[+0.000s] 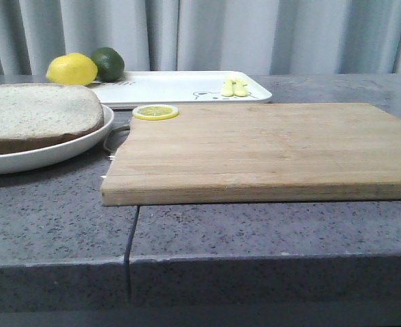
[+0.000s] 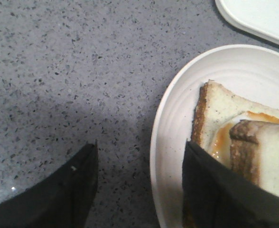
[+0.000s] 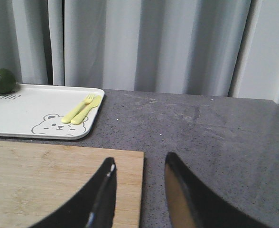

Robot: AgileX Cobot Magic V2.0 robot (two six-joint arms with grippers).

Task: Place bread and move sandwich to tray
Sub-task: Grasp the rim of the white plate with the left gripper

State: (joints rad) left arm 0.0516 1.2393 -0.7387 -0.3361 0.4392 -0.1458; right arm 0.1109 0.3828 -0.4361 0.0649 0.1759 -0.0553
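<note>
The sandwich (image 1: 40, 112) lies on a round white plate (image 1: 64, 153) at the left of the counter. In the left wrist view the sandwich (image 2: 215, 109) shows a lower slice with orange yolk and a brown-crusted bread slice (image 2: 272, 161) on top. My left gripper (image 2: 140, 145) is open and straddles the plate (image 2: 177, 118) rim, one finger over the counter and one over the sandwich. The white tray (image 1: 180, 85) lies at the back; it also shows in the left wrist view (image 2: 258, 14) and the right wrist view (image 3: 35, 107). My right gripper (image 3: 141, 159) is open and empty over the cutting board's corner.
A light wooden cutting board (image 1: 269, 150) fills the middle, with a lemon slice (image 1: 155, 112) at its far left corner. A lemon (image 1: 71, 69) and a lime (image 1: 108, 63) sit by the tray's left end. Yellow cutlery (image 1: 234, 87) lies on the tray. Curtains hang behind.
</note>
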